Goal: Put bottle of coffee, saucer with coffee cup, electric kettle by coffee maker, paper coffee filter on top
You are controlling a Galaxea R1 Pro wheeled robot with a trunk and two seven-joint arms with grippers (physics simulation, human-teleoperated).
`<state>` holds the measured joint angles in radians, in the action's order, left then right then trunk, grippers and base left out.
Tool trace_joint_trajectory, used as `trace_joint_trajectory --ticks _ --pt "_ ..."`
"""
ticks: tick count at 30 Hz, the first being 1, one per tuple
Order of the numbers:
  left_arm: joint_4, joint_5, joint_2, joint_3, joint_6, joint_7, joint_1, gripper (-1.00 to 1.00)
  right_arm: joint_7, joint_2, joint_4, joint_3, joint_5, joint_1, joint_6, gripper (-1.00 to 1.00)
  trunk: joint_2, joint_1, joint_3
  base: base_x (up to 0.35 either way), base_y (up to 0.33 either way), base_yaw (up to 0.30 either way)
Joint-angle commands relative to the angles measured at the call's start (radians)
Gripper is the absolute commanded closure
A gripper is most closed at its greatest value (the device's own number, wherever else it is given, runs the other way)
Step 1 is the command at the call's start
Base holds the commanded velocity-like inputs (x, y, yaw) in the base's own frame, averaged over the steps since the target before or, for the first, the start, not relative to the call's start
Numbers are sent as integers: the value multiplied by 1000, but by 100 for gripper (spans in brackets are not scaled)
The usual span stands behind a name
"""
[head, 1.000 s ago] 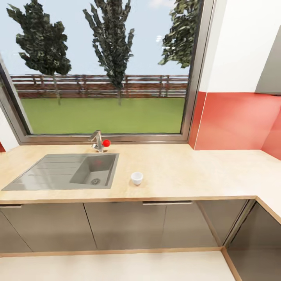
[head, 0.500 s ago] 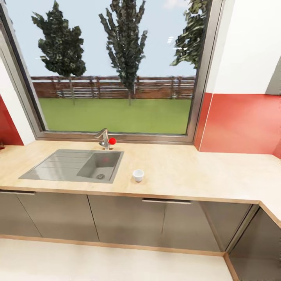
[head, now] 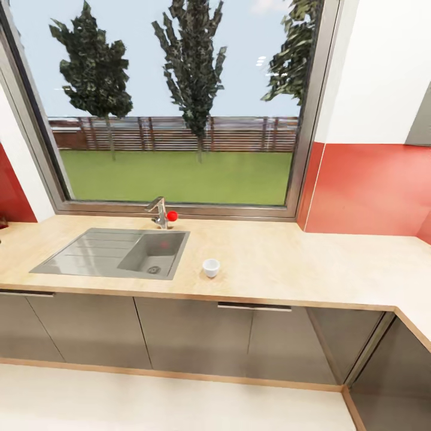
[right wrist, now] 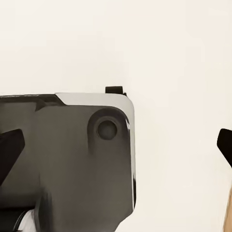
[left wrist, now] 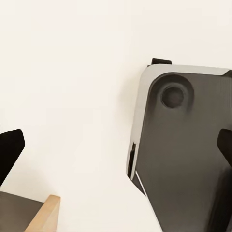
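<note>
On the light wood counter (head: 311, 263), the white coffee cup (head: 211, 267) stands upright at about 3 o'clock from the steel sink (head: 114, 254), near it yet apart. Each wrist view looks down at pale floor and the robot's dark base (left wrist: 186, 150); both the left pincer (left wrist: 116, 152) and the right pincer (right wrist: 116, 145) are spread wide, holding nothing.

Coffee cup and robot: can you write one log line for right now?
coffee cup: upright on kitchen countertop, right of sink | claws: both open, empty
</note>
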<state>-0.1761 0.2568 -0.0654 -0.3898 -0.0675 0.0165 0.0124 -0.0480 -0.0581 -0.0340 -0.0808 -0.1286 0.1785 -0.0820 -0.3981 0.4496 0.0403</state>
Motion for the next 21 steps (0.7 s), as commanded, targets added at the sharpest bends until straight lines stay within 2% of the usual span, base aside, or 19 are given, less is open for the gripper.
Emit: trace_joint_trajectory --ticks 1,6,14,21 --pt "1 11 -1 -6 -5 2 1 -100 -5 0 1 -8 -11 1 -4 -100 -2 1 2 0 0 0" --pt "-1 13 -2 -6 -4 3 2 -100 -6 0 0 -7 -12 1 -5 -100 -2 1 2 -10 0 0" --pt "-3 12 -16 -7 -4 3 3 -100 -4 0 -19 -3 -15 1 -4 -100 -2 1 2 -210 54 0" --pt "-3 12 -19 -6 -6 3 3 -100 -3 0 -42 -4 -13 1 -4 -100 -2 1 2 -50 17 0"
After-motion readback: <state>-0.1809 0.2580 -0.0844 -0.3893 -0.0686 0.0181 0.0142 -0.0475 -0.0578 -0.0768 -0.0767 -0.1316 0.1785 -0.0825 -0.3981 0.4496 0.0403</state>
